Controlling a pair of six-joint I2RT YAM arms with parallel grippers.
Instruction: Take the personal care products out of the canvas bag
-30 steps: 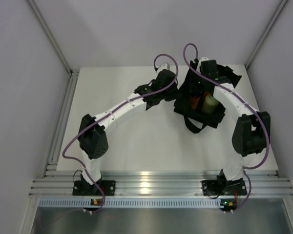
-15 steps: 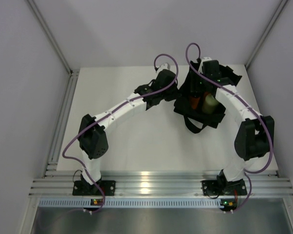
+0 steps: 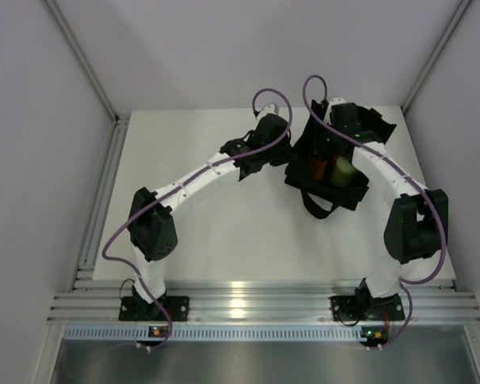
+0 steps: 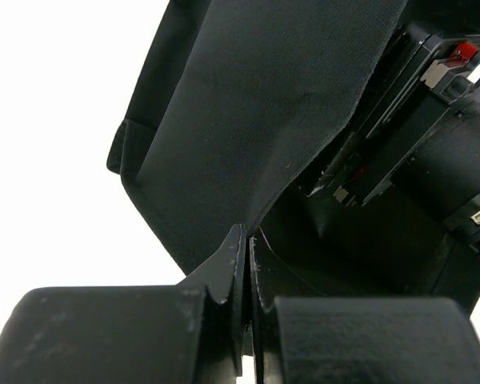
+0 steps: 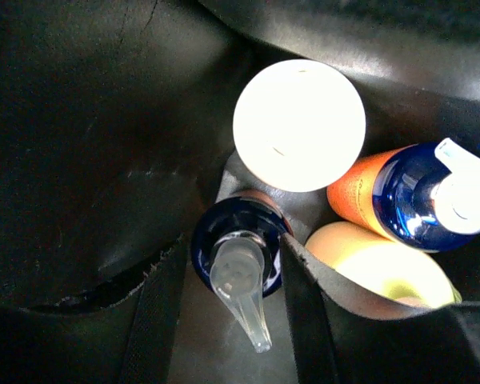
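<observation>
The black canvas bag (image 3: 354, 192) stands at the back right of the table, its mouth open. My left gripper (image 3: 291, 158) is shut on the bag's left rim; the left wrist view shows the jaws (image 4: 248, 240) pinching the fabric edge (image 4: 264, 120). My right gripper (image 3: 330, 150) is down inside the bag. In the right wrist view its fingers (image 5: 234, 244) close on both sides of the dark blue cap of an orange bottle (image 5: 238, 256). Beside it stand the beige cylinder with its cream cap (image 5: 298, 124), the second orange bottle (image 5: 400, 196) and the yellow-green bottle (image 5: 376, 268).
The bag's strap handle (image 3: 318, 206) lies on the table in front of it. Grey walls stand close behind and to the right of the bag. The right arm's wrist (image 4: 432, 144) fills the bag mouth in the left wrist view.
The right arm's elbow has swung outward and its wrist has shifted slightly over the bag. The left arm and the bag have not moved.
</observation>
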